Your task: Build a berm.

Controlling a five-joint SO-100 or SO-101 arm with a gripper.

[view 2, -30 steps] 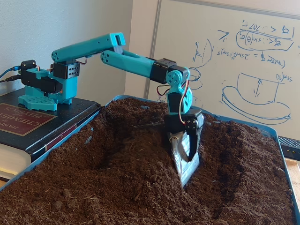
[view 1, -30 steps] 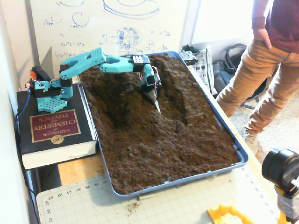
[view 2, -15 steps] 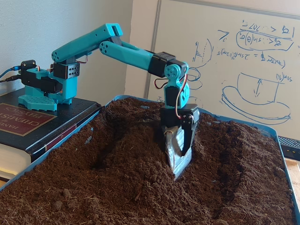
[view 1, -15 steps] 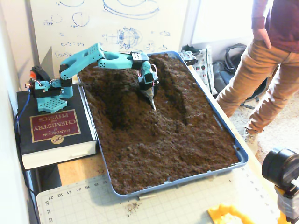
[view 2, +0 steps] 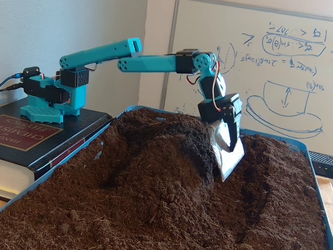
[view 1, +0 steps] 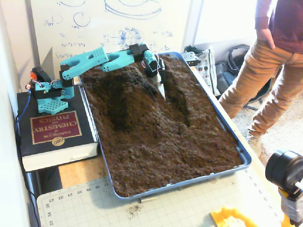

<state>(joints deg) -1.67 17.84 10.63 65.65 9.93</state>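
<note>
Both fixed views show the teal arm (view 2: 156, 62) stretched out level from its base on a thick book (view 1: 54, 135), wrist bent down. Its gripper (view 2: 227, 156) carries a shiny scoop-like blade tipped into the soil; whether the jaws are parted I cannot tell. Dark, crumbly soil fills the blue tray (view 1: 227, 127). The berm (view 2: 161, 156), rounded and sloping, runs near-to-far just left of the blade.

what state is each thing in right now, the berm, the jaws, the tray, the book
berm: heaped into a raised ridge, grooves on both sides
gripper: tilted, tip at the ridge's right slope; jaws' gap cannot be told
tray: filled with soil
book: closed, lying flat, arm base on top
</note>
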